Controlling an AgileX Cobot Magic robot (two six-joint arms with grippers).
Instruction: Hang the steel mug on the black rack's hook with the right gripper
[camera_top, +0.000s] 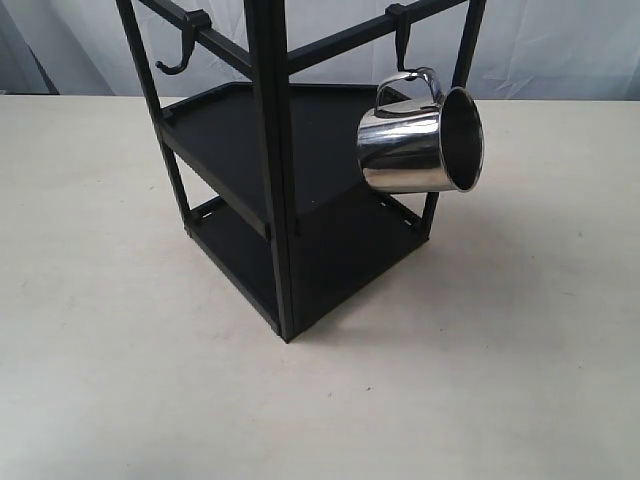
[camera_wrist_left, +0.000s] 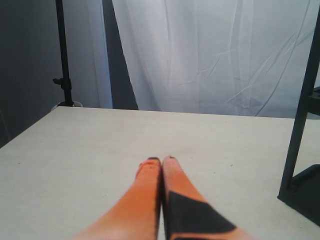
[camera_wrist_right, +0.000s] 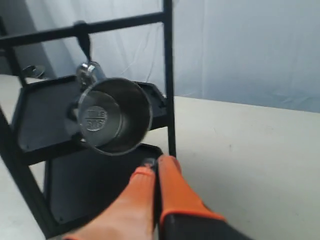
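Observation:
The steel mug (camera_top: 420, 140) hangs by its looped handle from a hook (camera_top: 402, 48) on the right top rail of the black rack (camera_top: 270, 170), its mouth tilted to the right. No gripper shows in the exterior view. In the right wrist view the mug (camera_wrist_right: 111, 114) hangs with its open mouth facing the camera, and my right gripper (camera_wrist_right: 154, 163) is shut and empty, a short way below and apart from the mug. My left gripper (camera_wrist_left: 161, 160) is shut with nothing in it, over bare table to the side of a rack post (camera_wrist_left: 299, 125).
A second black hook (camera_top: 185, 50) hangs free on the rack's left top rail. The rack's two tray shelves (camera_top: 250, 130) hold nothing. The pale table (camera_top: 480, 380) surrounds the rack. A white curtain (camera_wrist_left: 210, 55) and a dark stand (camera_wrist_left: 62, 55) lie behind.

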